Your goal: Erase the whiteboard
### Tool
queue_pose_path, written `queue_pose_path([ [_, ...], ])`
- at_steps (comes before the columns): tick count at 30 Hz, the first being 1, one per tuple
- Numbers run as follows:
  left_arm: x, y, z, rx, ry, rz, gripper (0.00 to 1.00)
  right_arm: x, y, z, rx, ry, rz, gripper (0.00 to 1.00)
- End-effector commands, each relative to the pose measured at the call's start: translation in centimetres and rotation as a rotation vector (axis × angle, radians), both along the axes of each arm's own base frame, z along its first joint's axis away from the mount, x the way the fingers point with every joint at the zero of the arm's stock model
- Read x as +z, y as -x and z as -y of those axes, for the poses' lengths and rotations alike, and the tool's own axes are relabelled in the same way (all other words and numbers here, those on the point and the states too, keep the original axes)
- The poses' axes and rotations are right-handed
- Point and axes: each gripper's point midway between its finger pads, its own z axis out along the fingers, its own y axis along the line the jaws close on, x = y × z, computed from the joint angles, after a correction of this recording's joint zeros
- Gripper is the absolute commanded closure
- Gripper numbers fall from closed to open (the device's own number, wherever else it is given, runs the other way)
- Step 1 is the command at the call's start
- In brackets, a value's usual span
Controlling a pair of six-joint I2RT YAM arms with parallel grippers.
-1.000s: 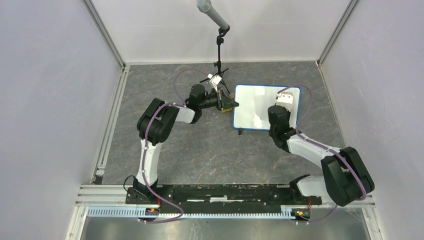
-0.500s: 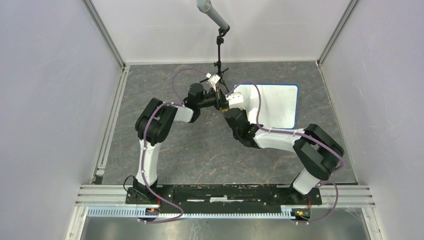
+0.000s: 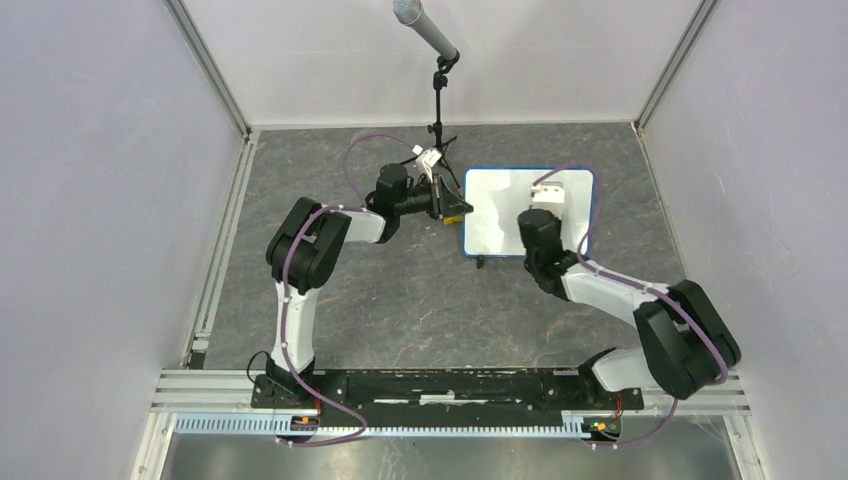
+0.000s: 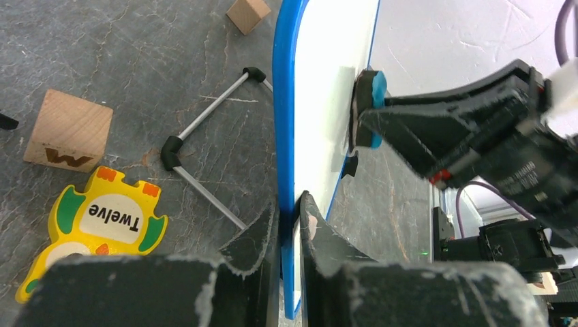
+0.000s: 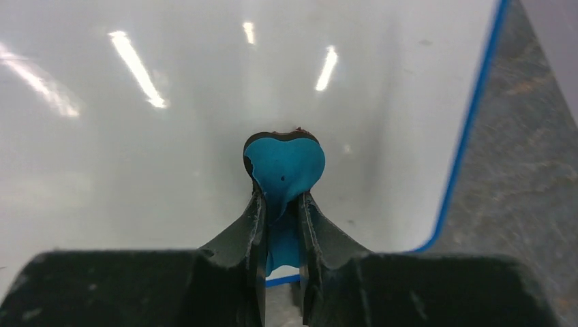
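Pressing the blue eraser (image 5: 283,163), clamped tight in my right claw (image 5: 281,228), flat on the whiteboard (image 5: 170,122) propped right of centre, I want even, overlapping strokes while my left claw (image 4: 290,204) pinches its blue rim shut to steady it.

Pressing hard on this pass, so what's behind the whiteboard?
Behind the whiteboard, the left wrist view shows a wire prop, a lettered wooden block, a second block and a yellow "Twelve" toy. Anything farther under is covered by the board.

Mic (image 3: 425,28) at rear; lettered wood block (image 4: 68,129) nr yellow "Twelve" piece (image 4: 95,228); smaller block (image 4: 249,13) farther off.
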Motion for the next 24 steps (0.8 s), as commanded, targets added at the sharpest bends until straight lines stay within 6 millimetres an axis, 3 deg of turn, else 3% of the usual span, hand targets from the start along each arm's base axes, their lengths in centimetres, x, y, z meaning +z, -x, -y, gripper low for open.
queue_pose_path([
  [1,-2.9,0.1,-1.7,0.037,-0.114,-0.044,0.98,-0.1,2.0,5.0,-0.115,0.051,-0.033,0.85],
  [4,-2.4,0.3,-1.7,0.042,-0.1,-0.062,0.98,1.6,2.7,4.9,-0.097,0.032,-0.019,0.85],
  [9,-1.5,0.8,-2.4,0.061,-0.119,-0.042,0.69,3.6,4.5,1.4,0.06,0.057,-0.019,0.84],
  [13,-0.3,1.5,-3.4,0.101,-0.134,-0.017,0.45,2.4,7.2,-4.7,0.35,0.074,-0.133,0.84],
  [16,0.6,2.4,-5.0,0.154,-0.172,0.007,0.37,1.0,10.3,-8.4,0.557,0.06,-0.221,0.84],
  [20,1.3,4.2,-8.1,0.263,-0.275,-0.016,0.33,-0.8,14.2,-11.0,0.723,-0.016,-0.338,0.84],
  [24,3.6,8.4,-10.7,0.334,-0.232,-0.065,0.28,-2.0,17.2,-11.9,0.788,-0.069,-0.401,0.8],
])
